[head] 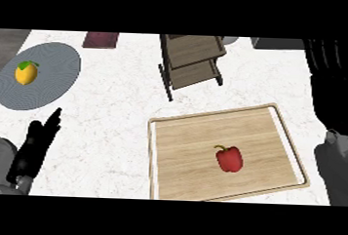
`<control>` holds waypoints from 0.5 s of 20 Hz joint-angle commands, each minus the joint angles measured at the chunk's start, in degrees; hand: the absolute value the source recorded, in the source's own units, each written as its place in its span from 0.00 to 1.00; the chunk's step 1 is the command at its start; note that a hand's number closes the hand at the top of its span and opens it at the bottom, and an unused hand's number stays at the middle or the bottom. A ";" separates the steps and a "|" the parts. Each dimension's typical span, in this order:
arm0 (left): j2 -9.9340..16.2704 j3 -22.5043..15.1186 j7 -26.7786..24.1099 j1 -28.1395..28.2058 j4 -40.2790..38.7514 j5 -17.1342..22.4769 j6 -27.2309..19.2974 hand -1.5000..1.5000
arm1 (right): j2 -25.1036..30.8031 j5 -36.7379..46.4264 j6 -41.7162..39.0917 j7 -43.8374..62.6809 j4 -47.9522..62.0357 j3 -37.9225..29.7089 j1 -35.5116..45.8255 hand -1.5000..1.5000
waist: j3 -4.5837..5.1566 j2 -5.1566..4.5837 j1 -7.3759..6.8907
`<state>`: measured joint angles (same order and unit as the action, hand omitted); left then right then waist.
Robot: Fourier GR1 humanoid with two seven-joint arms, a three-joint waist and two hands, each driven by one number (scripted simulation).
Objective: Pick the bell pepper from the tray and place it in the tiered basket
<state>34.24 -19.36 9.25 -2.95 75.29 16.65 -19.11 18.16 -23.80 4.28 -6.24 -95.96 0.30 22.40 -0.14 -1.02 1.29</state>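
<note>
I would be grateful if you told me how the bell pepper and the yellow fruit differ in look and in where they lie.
The bell pepper is red and elongated; the yellow fruit is yellow and rounder. The bell pepper lies on the wooden tray at the view's lower right; the yellow fruit lies on the grey plate at the upper left. The bell pepper looks larger. Both have a green stem end, and no robot hand touches either.

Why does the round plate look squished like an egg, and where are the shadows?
In the head view, the grey plate under the lemon looks stretched because the view slants near the edge. Also in the head view, no clear shadow lies beside the bell pepper on the tray, and the tiered basket is dark between its shelves. No glare shows on the counter.
</note>
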 commanded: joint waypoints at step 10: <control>-12.40 -3.08 -14.85 -6.99 4.33 3.02 9.81 0.50 | -17.67 17.67 21.36 -4.00 16.82 22.24 -6.46 0.00 | 0.13 0.36 -2.79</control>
<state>24.61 -21.51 -2.20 -8.98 80.03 18.82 -12.21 7.63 -7.06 18.32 -3.98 -85.73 16.57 17.32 0.22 -0.48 -0.50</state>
